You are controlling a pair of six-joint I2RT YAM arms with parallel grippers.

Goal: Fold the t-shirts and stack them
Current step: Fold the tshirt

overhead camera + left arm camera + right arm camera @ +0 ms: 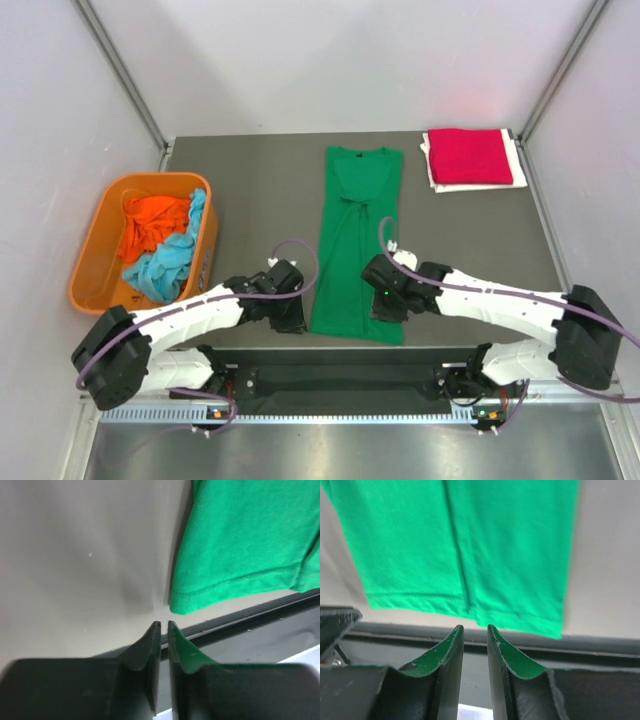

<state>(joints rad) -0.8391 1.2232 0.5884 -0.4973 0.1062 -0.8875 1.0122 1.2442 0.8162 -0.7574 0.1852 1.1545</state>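
A bright green t-shirt (355, 240) lies flat in a long narrow strip down the middle of the table, neck at the far end. My left gripper (290, 312) is shut and empty just left of the shirt's near left corner (240, 545); its tips (163, 625) hover over bare table. My right gripper (388, 300) hangs over the shirt's near hem (460, 545), its tips (475, 627) a narrow gap apart with nothing between them. A folded crimson red t-shirt (470, 155) lies at the far right. An orange t-shirt (155, 225) and a light blue t-shirt (165, 265) lie crumpled in the tub.
The rigid orange plastic tub (95, 250) stands at the table's left edge. A white cloth (515, 165) lies under the red shirt. The table's dark near edge (600, 645) runs just below the green shirt's hem. Walls close in the table on three sides.
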